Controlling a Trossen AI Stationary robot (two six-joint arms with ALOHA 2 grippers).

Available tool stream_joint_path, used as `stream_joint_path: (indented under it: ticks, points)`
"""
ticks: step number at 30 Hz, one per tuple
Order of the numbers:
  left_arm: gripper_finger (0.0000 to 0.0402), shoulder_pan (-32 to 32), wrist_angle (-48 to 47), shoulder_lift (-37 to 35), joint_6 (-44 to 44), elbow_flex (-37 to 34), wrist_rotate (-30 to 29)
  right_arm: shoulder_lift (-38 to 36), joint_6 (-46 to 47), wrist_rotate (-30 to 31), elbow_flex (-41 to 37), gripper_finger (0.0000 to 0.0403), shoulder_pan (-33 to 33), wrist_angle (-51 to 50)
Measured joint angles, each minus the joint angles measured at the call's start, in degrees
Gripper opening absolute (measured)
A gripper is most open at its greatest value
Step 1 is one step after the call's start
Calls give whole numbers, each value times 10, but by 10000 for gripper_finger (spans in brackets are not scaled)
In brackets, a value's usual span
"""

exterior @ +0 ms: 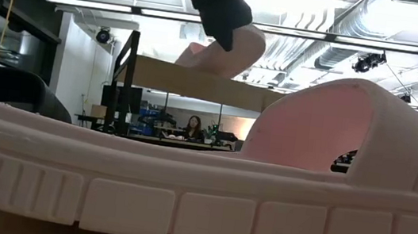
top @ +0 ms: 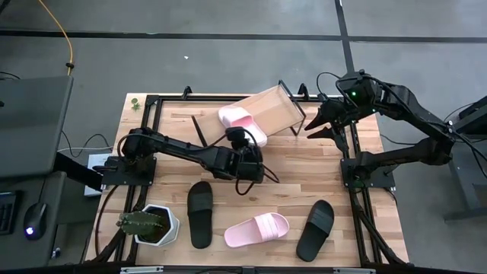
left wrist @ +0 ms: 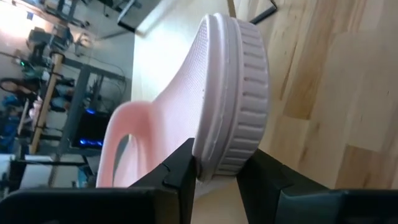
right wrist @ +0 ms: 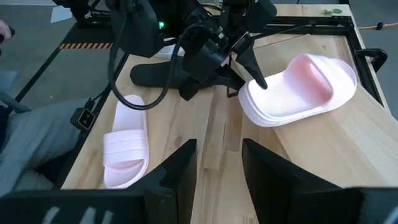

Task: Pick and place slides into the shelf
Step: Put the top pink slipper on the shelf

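A pale pink slide (top: 242, 120) lies on the light-wood shelf (top: 275, 106) at the table's far middle, and my left gripper (top: 249, 137) is shut on its heel end. To the right of the shelf, my right gripper (top: 313, 129) hangs open above the table with nothing between its fingers (right wrist: 180, 165). Three more slides lie sole down near the front edge: a black one (top: 200, 215), a pink one (top: 257, 228) that fills the low view (exterior: 184, 186), and another black one (top: 316, 228). My left gripper pinches the pink slide's heel end (left wrist: 217, 152) between its two fingers, one on the footbed, the other against the sole. The fingers slant down from the table's near side, along the slide. The strap end (right wrist: 323, 74) rests on the shelf.
A potted cactus (top: 148, 224) stands at the near left corner. Black frame rails (top: 152, 114) run along the table's edges. The shelf's panel sits above the tabletop on black metal ends (exterior: 128, 75). Bare tabletop (top: 304, 175) lies between the shelf and the three slides.
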Motion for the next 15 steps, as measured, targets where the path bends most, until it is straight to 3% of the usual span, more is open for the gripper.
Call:
stream_joint_path:
  ticks: [7,15]
  points:
    - [109,1,-16,0,-34,0,38,0,0,-2,0,119,0,-2]
    - [182,0,-16,0,-63,0,60,0,0,-2,0,119,0,-4]
